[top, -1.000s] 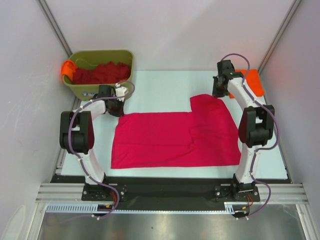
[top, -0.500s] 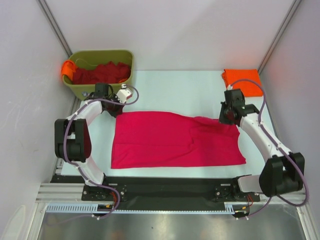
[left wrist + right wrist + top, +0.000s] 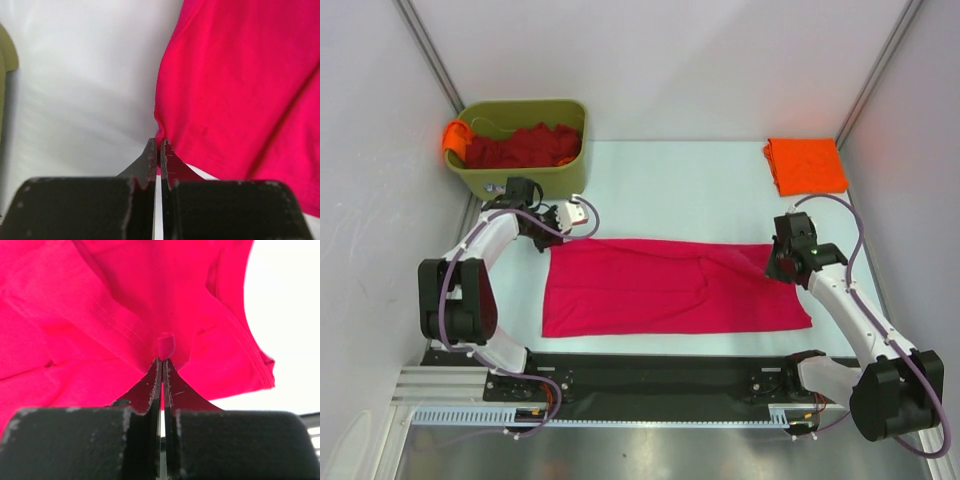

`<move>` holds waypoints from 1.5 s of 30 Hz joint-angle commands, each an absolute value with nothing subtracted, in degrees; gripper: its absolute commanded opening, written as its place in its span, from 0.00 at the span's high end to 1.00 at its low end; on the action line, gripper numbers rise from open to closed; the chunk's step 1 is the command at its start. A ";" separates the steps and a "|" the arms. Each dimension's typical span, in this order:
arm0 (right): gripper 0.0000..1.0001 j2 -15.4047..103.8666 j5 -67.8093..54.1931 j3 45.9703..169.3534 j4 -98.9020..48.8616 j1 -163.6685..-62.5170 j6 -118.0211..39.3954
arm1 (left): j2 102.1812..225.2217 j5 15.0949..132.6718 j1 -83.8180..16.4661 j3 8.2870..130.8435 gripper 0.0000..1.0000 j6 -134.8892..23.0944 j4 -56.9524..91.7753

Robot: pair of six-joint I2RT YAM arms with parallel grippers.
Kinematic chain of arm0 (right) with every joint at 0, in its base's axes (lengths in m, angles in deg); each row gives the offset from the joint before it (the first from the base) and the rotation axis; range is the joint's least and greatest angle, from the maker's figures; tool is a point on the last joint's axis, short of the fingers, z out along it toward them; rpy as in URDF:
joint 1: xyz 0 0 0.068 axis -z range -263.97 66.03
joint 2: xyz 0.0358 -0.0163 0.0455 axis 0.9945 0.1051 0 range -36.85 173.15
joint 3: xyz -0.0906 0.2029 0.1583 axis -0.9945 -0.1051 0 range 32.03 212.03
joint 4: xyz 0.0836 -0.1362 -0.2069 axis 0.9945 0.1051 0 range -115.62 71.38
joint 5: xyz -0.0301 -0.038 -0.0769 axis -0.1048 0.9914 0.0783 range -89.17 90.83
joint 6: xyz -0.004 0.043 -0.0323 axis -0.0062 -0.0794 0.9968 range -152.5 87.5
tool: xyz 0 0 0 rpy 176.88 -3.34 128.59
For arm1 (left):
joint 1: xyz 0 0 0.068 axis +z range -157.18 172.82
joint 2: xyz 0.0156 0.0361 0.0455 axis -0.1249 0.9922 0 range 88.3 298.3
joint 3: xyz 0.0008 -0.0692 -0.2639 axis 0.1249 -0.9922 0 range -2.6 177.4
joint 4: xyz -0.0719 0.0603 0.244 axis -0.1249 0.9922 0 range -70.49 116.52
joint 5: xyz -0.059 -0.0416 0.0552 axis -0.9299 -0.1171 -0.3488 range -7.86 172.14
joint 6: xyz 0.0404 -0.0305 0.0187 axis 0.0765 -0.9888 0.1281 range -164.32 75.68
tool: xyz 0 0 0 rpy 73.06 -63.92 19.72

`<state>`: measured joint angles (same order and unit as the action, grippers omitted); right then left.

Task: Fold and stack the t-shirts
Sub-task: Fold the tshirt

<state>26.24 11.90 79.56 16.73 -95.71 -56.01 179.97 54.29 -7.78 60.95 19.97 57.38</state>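
A crimson-pink t-shirt (image 3: 670,288) lies folded into a long band across the table's middle. My left gripper (image 3: 552,228) is shut on its far left corner; the wrist view shows the cloth edge (image 3: 200,100) pinched at the fingertips (image 3: 159,145). My right gripper (image 3: 782,262) is shut on a fold of the shirt's far right edge; the wrist view shows a nub of cloth (image 3: 166,346) between the tips (image 3: 162,362). A folded bright orange t-shirt (image 3: 806,165) lies at the back right. Dark red t-shirts (image 3: 525,145) fill the bin.
An olive-green plastic bin (image 3: 525,178) stands at the back left, just behind my left arm, with an orange cloth (image 3: 455,138) hanging over its left rim. White walls close in both sides. A black rail (image 3: 660,372) runs along the near edge.
My right gripper has pulled the shirt's far right part toward the near side, folding it over. My left gripper moved a little nearer with its corner. The shirt is now a narrower band.
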 commanded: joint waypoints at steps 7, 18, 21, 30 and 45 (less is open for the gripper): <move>1.00 24.59 13.85 81.33 22.11 -88.46 -58.43 | 173.90 54.02 -7.44 58.48 1.00 28.02 64.78; 1.00 25.90 10.85 81.69 26.68 -84.23 -60.01 | 173.37 54.81 -7.44 56.82 1.00 28.45 65.57; 1.00 26.78 9.81 83.18 25.81 -80.46 -59.57 | 173.99 57.26 -7.44 55.58 1.00 26.09 61.72; 1.00 29.15 2.86 79.23 22.82 -78.60 -62.55 | 174.34 59.20 -7.44 53.21 0.99 30.47 61.97; 0.51 34.34 5.84 78.87 23.16 -76.68 -65.81 | 174.34 60.00 -7.53 50.04 0.63 32.58 64.15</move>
<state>34.55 3.71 77.79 22.11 -78.27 -64.51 175.47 60.04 -7.78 49.49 30.23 62.15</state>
